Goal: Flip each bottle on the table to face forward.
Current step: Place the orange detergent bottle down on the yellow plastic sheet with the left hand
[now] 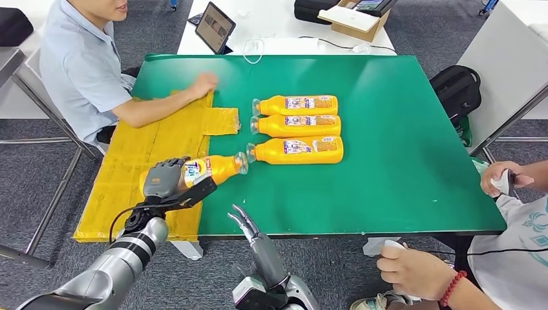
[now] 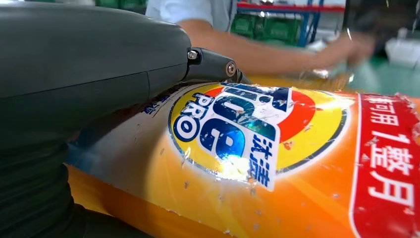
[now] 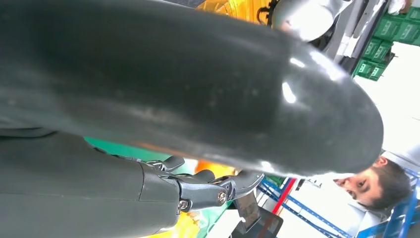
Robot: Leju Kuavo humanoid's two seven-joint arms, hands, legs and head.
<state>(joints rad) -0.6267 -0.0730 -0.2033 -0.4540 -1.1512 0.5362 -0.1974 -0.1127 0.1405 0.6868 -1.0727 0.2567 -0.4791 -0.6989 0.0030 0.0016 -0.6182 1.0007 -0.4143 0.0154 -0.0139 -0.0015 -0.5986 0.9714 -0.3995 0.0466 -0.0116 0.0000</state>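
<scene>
Counting four bottles: three in row (image 1: 298, 127), one (image 1: 210, 170) in left hand (image 1: 163, 179).

Held bottle (image 2: 277, 163): glossy orange plastic, label scuffed and peeling. Left hand (image 1: 163, 179): matt grey plastic cover. Table (image 1: 400, 148): matt green surface. Mat (image 1: 139, 161): yellow, creased, slightly shiny.

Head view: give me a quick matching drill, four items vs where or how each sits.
Items:
1. held bottle
2. row of three bottles
3. right hand
4. tablet

States:
A. propped on the white table beyond the green one
B. open, at the green table's near edge
C. lying side by side, back labels up
D. gripped by the left hand, front logo showing

Pairs: 1-D, 2-C, 3-B, 4-A
</scene>
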